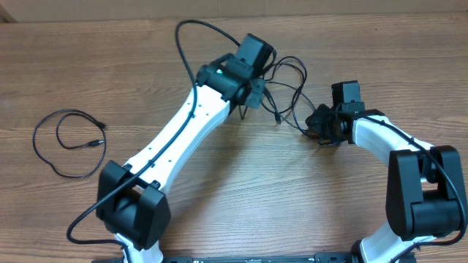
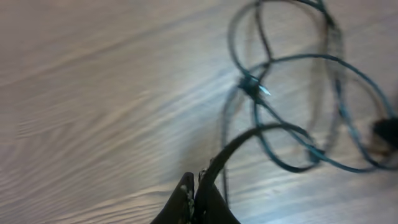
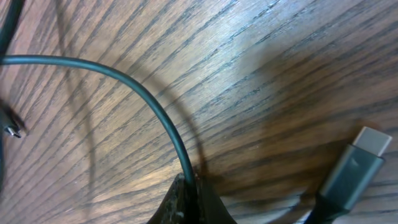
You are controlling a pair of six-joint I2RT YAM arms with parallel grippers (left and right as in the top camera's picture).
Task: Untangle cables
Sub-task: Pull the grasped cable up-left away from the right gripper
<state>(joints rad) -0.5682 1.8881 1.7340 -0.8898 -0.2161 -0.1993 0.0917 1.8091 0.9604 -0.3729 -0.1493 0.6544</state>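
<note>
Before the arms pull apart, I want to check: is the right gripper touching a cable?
Touching. The right wrist view shows the right gripper shut on a cable, which enters its closed tips.

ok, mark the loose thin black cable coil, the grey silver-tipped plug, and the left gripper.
loose thin black cable coil (image 1: 93, 143), overhead view, on its plug end.
grey silver-tipped plug (image 3: 349, 169), right wrist view, on its body.
left gripper (image 2: 195, 185), left wrist view, between closed fingertips.
</note>
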